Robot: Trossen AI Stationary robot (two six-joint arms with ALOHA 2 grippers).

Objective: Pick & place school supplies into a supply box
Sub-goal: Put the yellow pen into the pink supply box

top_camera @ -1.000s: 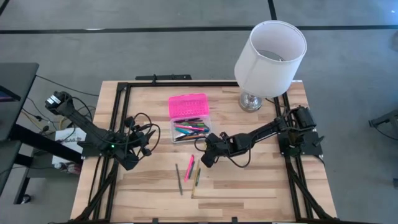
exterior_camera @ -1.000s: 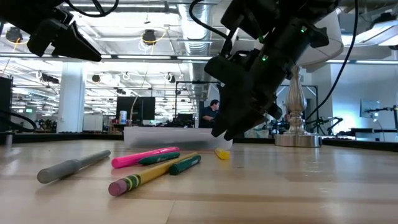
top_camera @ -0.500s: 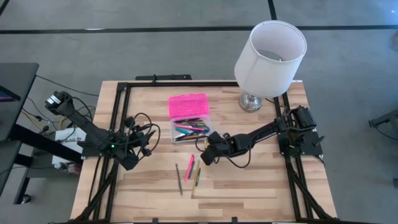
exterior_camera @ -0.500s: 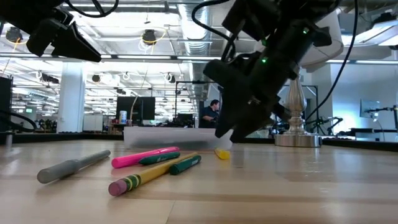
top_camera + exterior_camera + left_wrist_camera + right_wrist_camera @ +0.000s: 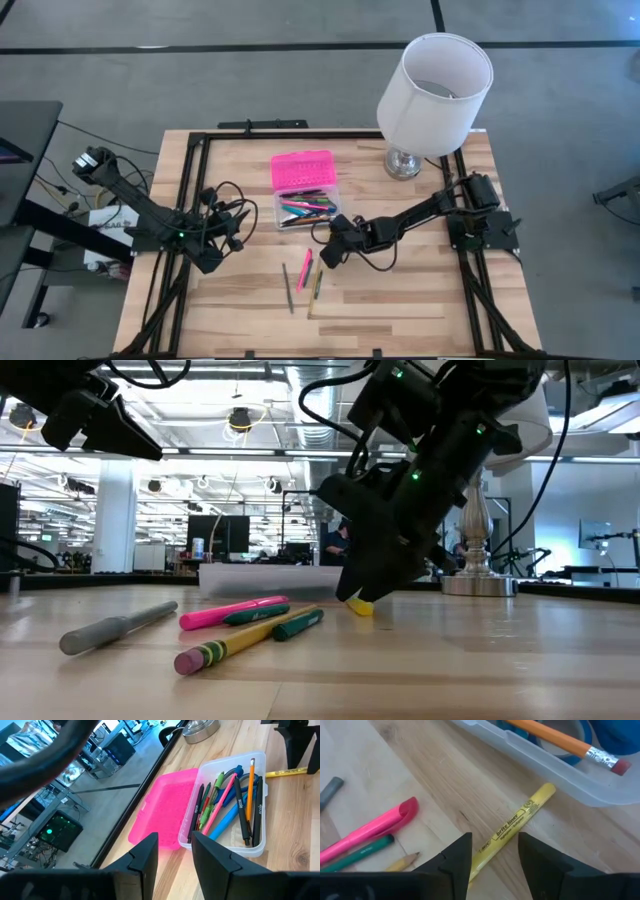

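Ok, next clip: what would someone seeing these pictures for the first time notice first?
Probably the bright pink lid lying open behind the clear supply box, which already holds pens and pencils, near the table's middle. Next, the big white lamp at the far right corner. Then the right gripper, open, low over a yellow highlighter just in front of the box, while the left gripper waits at the box's left.
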